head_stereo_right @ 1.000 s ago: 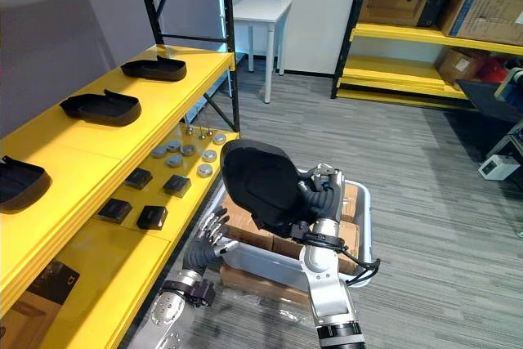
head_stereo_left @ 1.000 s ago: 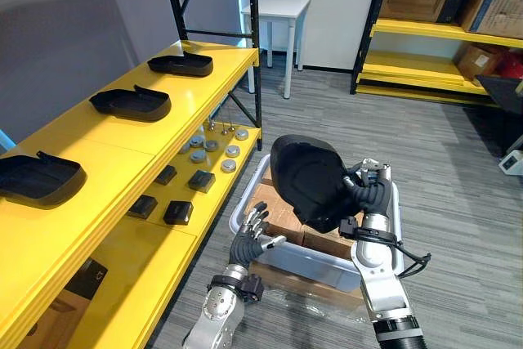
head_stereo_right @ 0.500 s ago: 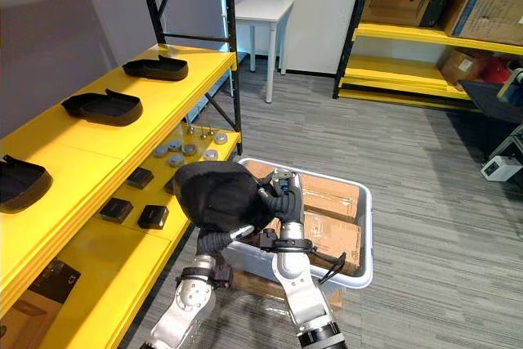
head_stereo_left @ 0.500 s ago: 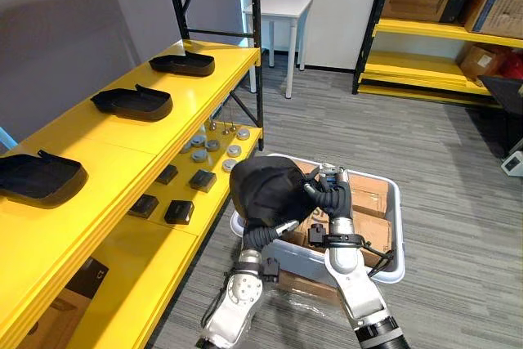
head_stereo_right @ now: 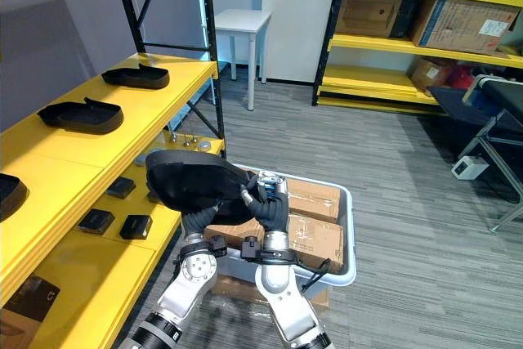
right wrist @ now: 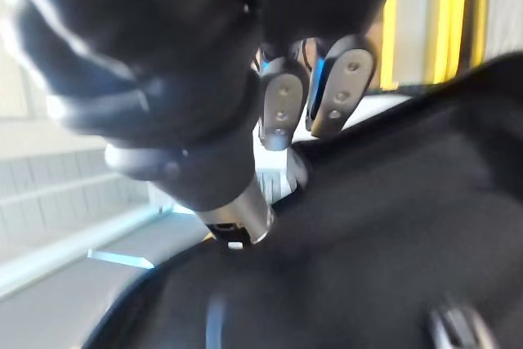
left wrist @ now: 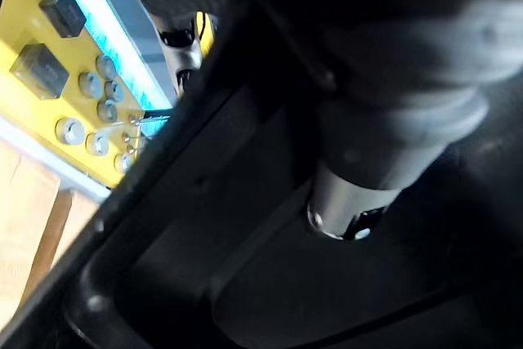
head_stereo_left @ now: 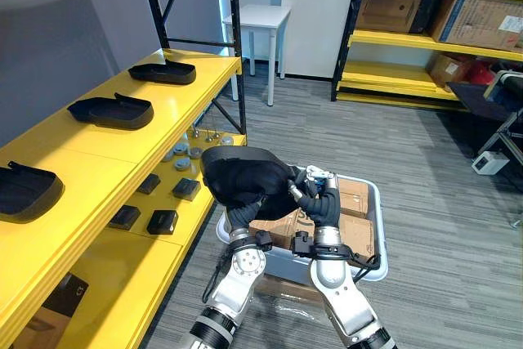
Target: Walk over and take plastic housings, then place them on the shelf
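Plastic housing (head_stereo_left: 241, 181), black, is held in the air over the grey bin (head_stereo_left: 282, 266) of cardboard boxes (head_stereo_left: 357, 200), just beside the yellow shelf (head_stereo_left: 176, 108). Right robot hand (head_stereo_left: 315, 200) is clenched on its edge. Left robot hand (head_stereo_left: 240, 217) sits beneath it; grasp cannot be told. Top board carries far housing (head_stereo_left: 162, 72), middle housing (head_stereo_left: 110, 110), near housing (head_stereo_left: 29, 190). Judgement: pick-up done, placing left. Bare board shows between middle and near.

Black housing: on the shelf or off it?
Off. The black housing sits between left robot hand and right robot hand, in the air beside the yellow shelf.
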Controlling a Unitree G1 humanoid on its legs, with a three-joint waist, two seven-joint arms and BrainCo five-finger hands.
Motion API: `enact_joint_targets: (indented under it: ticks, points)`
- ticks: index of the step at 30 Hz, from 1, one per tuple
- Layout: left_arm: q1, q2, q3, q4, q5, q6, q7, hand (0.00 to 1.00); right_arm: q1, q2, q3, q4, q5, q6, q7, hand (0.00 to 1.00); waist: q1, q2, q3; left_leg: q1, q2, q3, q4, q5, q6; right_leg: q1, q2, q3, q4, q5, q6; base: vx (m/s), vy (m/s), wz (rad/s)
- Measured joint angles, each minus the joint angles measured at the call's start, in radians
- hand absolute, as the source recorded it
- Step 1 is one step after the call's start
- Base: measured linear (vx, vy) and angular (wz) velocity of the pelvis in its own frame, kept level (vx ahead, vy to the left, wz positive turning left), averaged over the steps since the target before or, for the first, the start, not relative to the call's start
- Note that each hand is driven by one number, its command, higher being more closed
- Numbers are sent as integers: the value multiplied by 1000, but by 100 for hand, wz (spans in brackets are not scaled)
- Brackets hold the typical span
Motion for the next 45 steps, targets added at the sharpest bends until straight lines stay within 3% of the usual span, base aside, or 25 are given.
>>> enact_joint_targets:
  ticks: [3,7,8,11,12,13,15,16,17,19,23,24,25,26,27,28,29,31,33,34,35,37,38,41,45]
  points:
    - [12,-23,33,-80,3,-7,-20,100,9,10,13,1,1,-10,21,0,2,1,0,-6,-8,-28,6,1,-1,9,-2,-33,0,-3,-3,-14,12,28]
    - [121,-19,130,-224,44,-21,-93,100,64,7,-97,3,1,-14,49,0,7,7,1,-71,-30,-111,61,-3,7,41,-24,-162,2,-31,-10,-37,17,83]
    - [134,-11,146,-238,51,-21,-104,100,73,6,-119,3,1,-15,54,0,7,11,3,-82,-21,-70,70,-11,23,49,-28,-189,3,-37,-8,-25,6,129]
    - [205,0,248,-290,103,-27,-148,100,116,-22,-229,-3,1,-15,63,0,9,35,13,-108,39,220,105,-30,91,93,-72,-324,17,-76,14,22,39,138]
    - [248,8,305,-326,133,-27,-161,100,136,-38,-265,-8,1,-15,71,0,20,42,15,-111,68,365,128,-45,115,97,-92,-353,39,-93,29,106,96,94]
    - [292,16,362,-367,172,-27,-169,100,166,-47,-293,-19,1,-15,82,0,29,48,12,-108,96,491,148,-45,117,103,-109,-378,54,-109,41,133,105,83]
    - [360,41,454,-446,227,-27,-172,100,226,-57,-319,-59,1,-15,111,0,39,47,12,-103,104,575,164,-30,114,115,-136,-405,69,-124,65,187,128,57]
    - [404,57,512,-502,270,-26,-174,100,269,-65,-335,-100,2,-15,143,0,58,50,11,-97,97,569,162,26,96,127,-147,-411,73,-133,79,207,132,33]
    - [425,66,539,-526,293,-25,-174,100,286,-64,-341,-109,6,-15,162,0,63,44,12,-86,88,569,161,28,74,139,-155,-415,74,-136,85,230,139,33]
    - [481,87,635,-612,386,-14,-175,100,332,-58,-360,-129,63,-30,242,0,62,13,-3,-55,25,537,137,24,79,185,-207,-445,84,-150,109,253,144,58]
    - [524,85,710,-730,456,-12,-176,100,337,-49,-388,-129,206,-51,346,0,86,9,3,-19,-15,477,137,-23,88,184,-283,-496,276,-182,143,194,140,55]
    - [535,86,711,-744,456,-13,-180,100,344,-45,-410,-129,233,-54,359,0,86,17,9,-7,-18,445,140,-32,88,167,-311,-495,397,-188,135,125,159,97]
    - [548,93,719,-774,456,-15,-192,100,352,-26,-445,-129,245,-55,364,0,78,6,16,18,-33,394,141,-48,95,132,-360,-470,579,-177,118,144,187,134]
    - [550,104,737,-802,450,-21,-201,100,352,0,-483,-129,259,-58,365,0,72,-8,33,36,-50,336,138,-55,108,80,-385,-387,733,-142,64,115,138,138]
    - [547,111,746,-809,442,-28,-203,100,353,12,-501,-128,261,-61,364,0,64,-13,33,32,-49,298,139,-56,117,55,-374,-335,780,-189,70,151,14,155]
    - [545,121,757,-811,413,-37,-206,100,353,21,-520,-128,271,-68,364,0,52,-11,37,24,-49,228,136,-55,120,23,-310,-250,796,-288,72,136,-71,171]
    - [540,126,765,-810,385,-41,-217,100,355,20,-544,-128,272,-71,364,0,47,-9,41,14,-55,156,135,-51,125,1,-245,-177,733,-342,67,130,-100,189]
    - [532,135,765,-806,332,-46,-233,100,357,20,-592,-129,272,-71,362,0,44,-8,53,9,-77,58,131,-49,128,-16,-164,-41,589,-369,71,60,-108,156]
    - [517,162,765,-800,263,-57,-250,100,364,17,-650,-133,271,-71,356,0,28,-10,58,-5,-108,-31,137,-44,121,-32,-116,92,475,-366,74,51,-194,174]
    - [495,208,769,-789,219,-68,-264,100,374,12,-694,-143,271,-71,348,0,26,-33,73,-4,-152,-88,143,-39,96,-34,-125,145,390,-311,63,49,-226,185]
    - [487,225,770,-775,206,-81,-272,100,380,0,-707,-150,271,-71,344,0,25,-33,83,-3,-167,-117,150,-43,89,-28,-138,132,411,-289,89,49,-224,142]
    - [502,309,819,-747,109,-101,-353,100,379,-77,-725,-174,271,-69,345,0,60,33,89,-46,-127,-141,168,-54,73,-30,-105,77,373,-277,63,70,-198,55]
    - [497,355,825,-729,83,-109,-370,100,378,-90,-724,-177,271,-69,347,0,61,47,87,-59,-118,-143,170,-54,71,-28,-97,60,360,-271,57,100,-174,43]
    - [351,724,713,-519,-155,-122,-542,100,424,-110,-734,-207,270,-62,373,0,42,51,94,-75,-81,-129,133,-19,36,5,-78,-56,328,-269,52,100,-182,90]
    - [175,1021,477,-320,-416,-117,-724,100,471,-107,-694,-249,270,-61,410,0,38,47,105,-76,-85,-29,124,-6,50,14,-95,-74,319,-280,37,44,-9,19]
